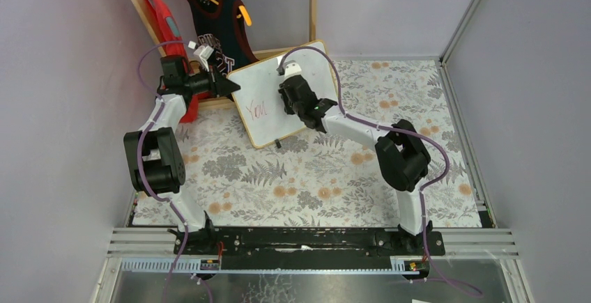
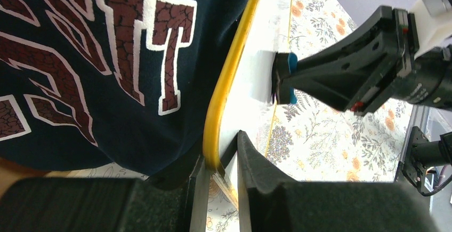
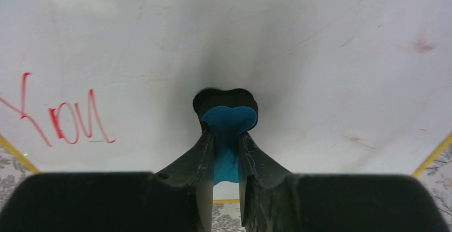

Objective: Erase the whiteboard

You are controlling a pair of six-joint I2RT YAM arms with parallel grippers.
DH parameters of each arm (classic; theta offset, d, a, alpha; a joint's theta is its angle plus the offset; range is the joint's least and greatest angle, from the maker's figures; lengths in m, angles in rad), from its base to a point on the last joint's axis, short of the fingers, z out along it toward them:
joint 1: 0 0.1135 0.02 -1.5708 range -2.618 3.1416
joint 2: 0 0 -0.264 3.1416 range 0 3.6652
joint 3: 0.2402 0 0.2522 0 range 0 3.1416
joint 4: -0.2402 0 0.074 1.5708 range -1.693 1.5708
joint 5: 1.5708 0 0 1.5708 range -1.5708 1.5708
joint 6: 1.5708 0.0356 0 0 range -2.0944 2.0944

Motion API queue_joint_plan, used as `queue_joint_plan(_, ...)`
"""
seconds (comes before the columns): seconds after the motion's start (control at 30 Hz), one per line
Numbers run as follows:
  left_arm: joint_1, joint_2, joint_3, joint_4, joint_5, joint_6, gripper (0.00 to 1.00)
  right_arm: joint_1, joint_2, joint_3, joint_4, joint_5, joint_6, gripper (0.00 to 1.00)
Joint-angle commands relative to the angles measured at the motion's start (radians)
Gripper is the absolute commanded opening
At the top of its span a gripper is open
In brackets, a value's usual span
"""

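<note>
Right gripper [image 3: 226, 141] is clamping a blue eraser [image 3: 229, 117], pressing it on the whiteboard [image 3: 320, 40], frame centre. Left gripper [image 2: 219, 154] is pinching the whiteboard's rim, lower centre.

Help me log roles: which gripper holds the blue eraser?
The right gripper, pressing the blue eraser against the whiteboard; the left gripper only clamps its frame.
</note>
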Motion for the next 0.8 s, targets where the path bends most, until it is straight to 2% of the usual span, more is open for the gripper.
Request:
queue_joint_plan(0.0, -0.001, 0.011, -0.031, -0.067, -0.113, 0.131, 0.00, -0.064, -0.022, 0.017, -0.008, 0.069, -0.041, 0.00)
queue_joint_plan(0.23, 0.000, 0.010, -0.034, -0.066, -0.115, 0.130, 0.00, 0.014, 0.012, 0.074, -0.019, 0.036, -0.021, 0.00)
queue_joint_plan(0.5, -0.007, 0.008, -0.033, -0.066, -0.118, 0.128, 0.00, 0.169, 0.136, 0.272, -0.068, 0.036, -0.020, 0.00)
queue_joint_plan(0.77, -0.010, 0.003, -0.034, -0.067, -0.118, 0.127, 0.00, 0.231, 0.210, 0.373, -0.074, 0.005, -0.025, 0.00)
